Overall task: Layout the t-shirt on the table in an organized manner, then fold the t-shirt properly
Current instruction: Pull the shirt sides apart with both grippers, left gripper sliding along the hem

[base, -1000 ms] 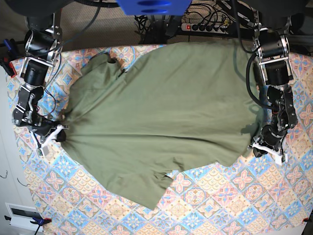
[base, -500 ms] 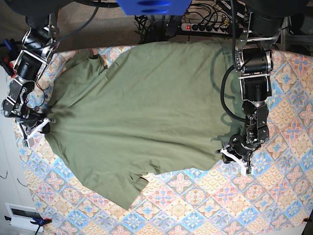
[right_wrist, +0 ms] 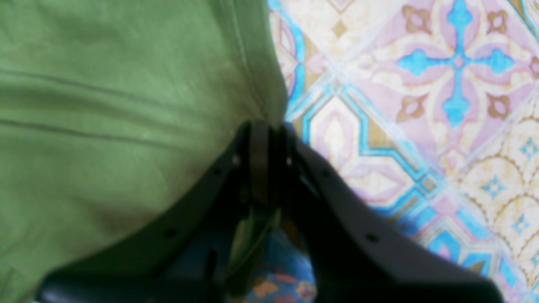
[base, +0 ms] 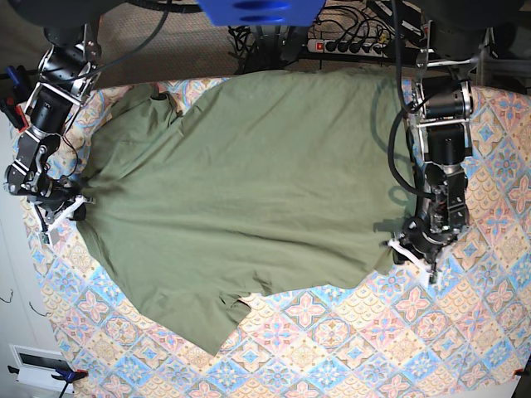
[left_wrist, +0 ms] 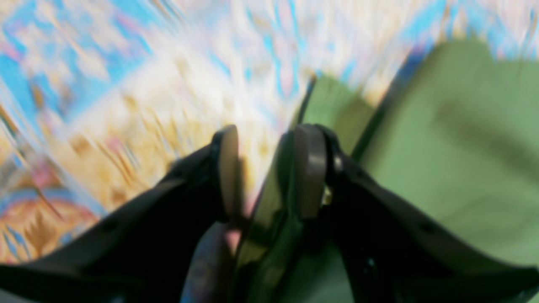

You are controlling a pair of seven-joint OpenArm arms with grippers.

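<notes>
The olive-green t-shirt (base: 249, 182) lies spread across the patterned table (base: 373, 348), collar end toward the base view's left and one lower corner hanging toward the front. My right gripper (base: 62, 211) is at the shirt's left edge. In the right wrist view it (right_wrist: 265, 139) is shut on the t-shirt's (right_wrist: 105, 105) hem, above the tiled cloth (right_wrist: 421, 105). My left gripper (base: 412, 253) is at the shirt's right lower corner. The left wrist view is blurred: that gripper (left_wrist: 267, 168) stands open, with a green fold (left_wrist: 454, 147) lying loose by the right finger (left_wrist: 309, 168).
A power strip with cables (base: 348, 46) runs behind the table's far edge, next to a blue part (base: 261, 10) overhead. A red clamp (base: 12, 104) sits at the far left corner. The bare patterned cloth (left_wrist: 105, 84) shows along the front and right.
The shirt has slid toward the base view's left, pulled by my right gripper. My left arm swung inward, then back outward a little, and its jaws have widened.
</notes>
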